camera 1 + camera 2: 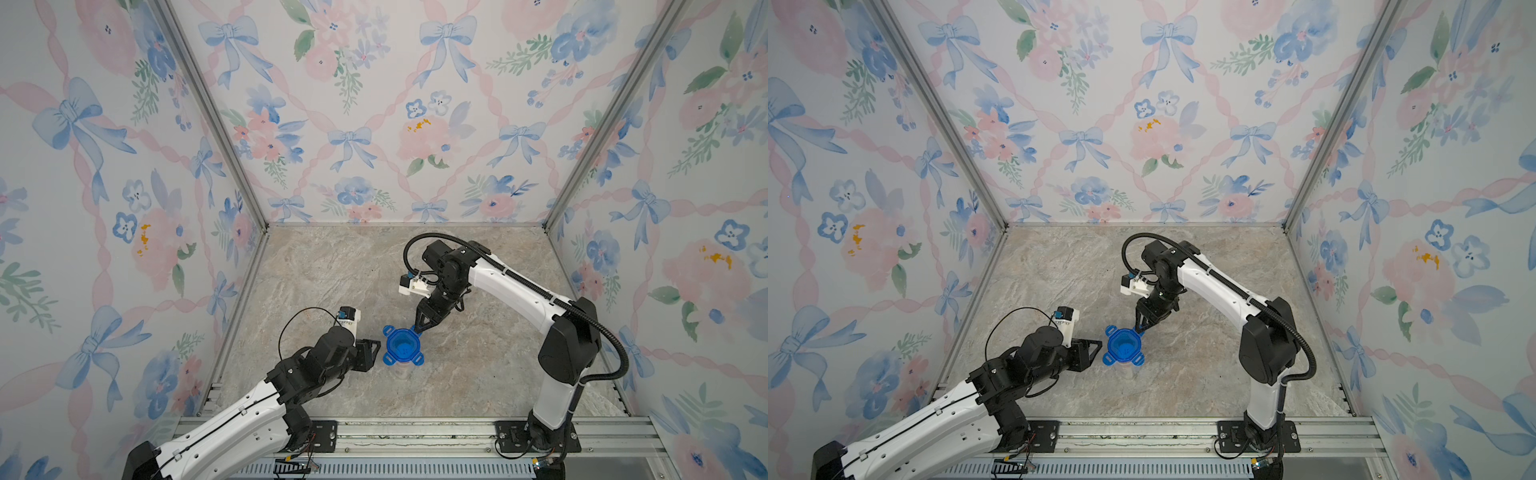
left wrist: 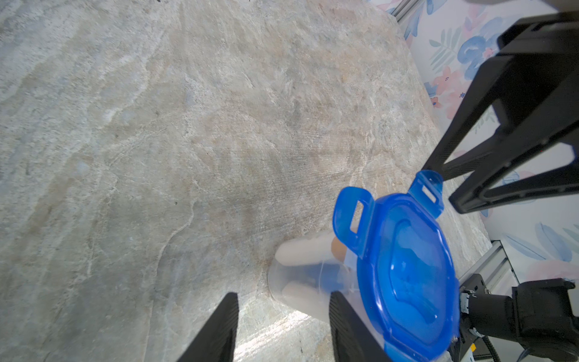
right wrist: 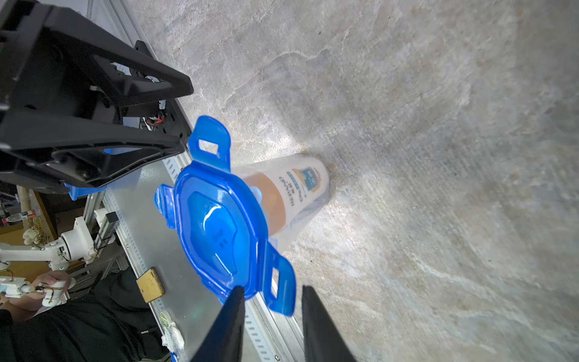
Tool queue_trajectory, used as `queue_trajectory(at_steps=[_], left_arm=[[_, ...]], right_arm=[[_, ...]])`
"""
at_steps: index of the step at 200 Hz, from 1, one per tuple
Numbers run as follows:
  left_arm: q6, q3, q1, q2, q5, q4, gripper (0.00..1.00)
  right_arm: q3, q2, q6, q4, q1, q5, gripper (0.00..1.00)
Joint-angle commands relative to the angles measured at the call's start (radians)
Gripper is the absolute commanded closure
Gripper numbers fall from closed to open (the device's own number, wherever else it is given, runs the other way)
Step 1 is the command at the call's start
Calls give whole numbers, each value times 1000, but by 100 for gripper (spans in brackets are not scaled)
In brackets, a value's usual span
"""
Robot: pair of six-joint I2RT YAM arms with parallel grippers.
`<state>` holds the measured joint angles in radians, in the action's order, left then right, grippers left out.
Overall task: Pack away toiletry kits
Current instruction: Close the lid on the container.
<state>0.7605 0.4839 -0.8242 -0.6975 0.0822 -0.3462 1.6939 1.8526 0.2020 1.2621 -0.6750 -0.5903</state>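
A translucent cup (image 3: 308, 216) stands upright on the stone tabletop with a blue lid (image 1: 402, 345) (image 1: 1123, 347) resting on its mouth. The toiletry kits show through its wall: a white tube with blue print (image 3: 297, 188), and a white tube (image 2: 300, 247) with an orange cap (image 2: 336, 247). My right gripper (image 3: 272, 288) (image 1: 417, 330) is open, its jaws standing either side of one clip tab (image 3: 282, 282) of the lid, with a gap showing. My left gripper (image 2: 283, 294) (image 1: 376, 353) is open beside the cup's left side, with nothing between its fingers.
An aluminium rail (image 1: 415, 432) runs along the front edge, in front of the cup. Flowered enclosure walls close off the left, right and back. Bare stone tabletop (image 1: 353, 270) stretches towards the back. The lid's four tabs stick outwards.
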Motion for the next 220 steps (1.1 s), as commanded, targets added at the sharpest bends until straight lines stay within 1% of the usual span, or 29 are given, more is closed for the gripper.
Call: queue_trajectory(at_steps=[1,28,54,89,106,146,174,220], left_arm=[[-15,10,3,4,-8,-1,50],[-18,14,0,4,-36,-2,52],[-15,16,-15,11,-63,-1,53],[-12,18,-39,-1,-75,0,53],[-21,24,-51,-20,-90,-1,54],[-23,25,-76,-27,-90,0,54],[-24,24,-82,-22,-87,-1,54],[-24,21,-89,-18,-71,-1,54]], right_arm=[[7,-25,-8,-18,10,-18,67],[4,-20,-6,-21,8,-19,72],[0,-10,-2,-27,7,-21,80],[-3,-15,4,-29,4,-16,83],[-8,-15,6,-29,5,-16,86],[0,8,-4,-28,8,-19,88],[15,32,-7,-20,12,-45,91],[11,33,-27,-29,35,-149,93]])
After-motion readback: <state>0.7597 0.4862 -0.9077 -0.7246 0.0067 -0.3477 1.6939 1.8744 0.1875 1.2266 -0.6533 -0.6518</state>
